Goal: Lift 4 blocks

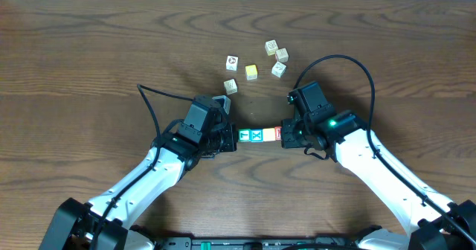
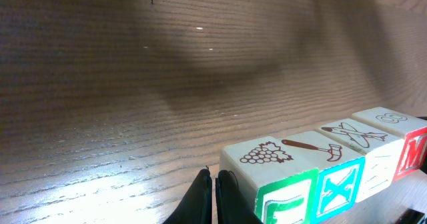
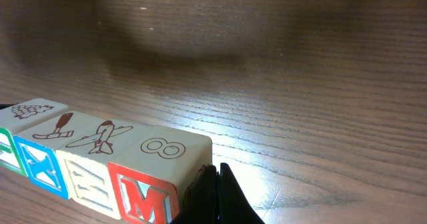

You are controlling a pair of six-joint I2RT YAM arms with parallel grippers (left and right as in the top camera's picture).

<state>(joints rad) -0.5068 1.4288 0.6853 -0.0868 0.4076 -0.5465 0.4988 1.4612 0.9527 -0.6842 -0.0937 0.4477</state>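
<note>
The four blocks form one straight row point(image 1: 261, 135), faces touching. From the left arm's end they are the teal-green block point(image 1: 246, 136), the blue X block point(image 1: 257, 136), the yellow-orange block point(image 1: 267, 135) and the red M block point(image 1: 277, 134).

The left claw point(image 1: 232, 137) has its fingers point(image 2: 200, 197) pressed together and butts against the row's teal-green end. The right claw point(image 1: 283, 135) is closed the same way, fingers together, against the row's red end. The row sits between the two claws, touching both, and is not inside either.

The row is clear of the worktop point(image 1: 89, 56).

Well beyond the row, on the side away from the arms, five cream cubes point(image 1: 278, 69) and a pale yellow cube point(image 1: 251, 72) lie scattered.
</note>
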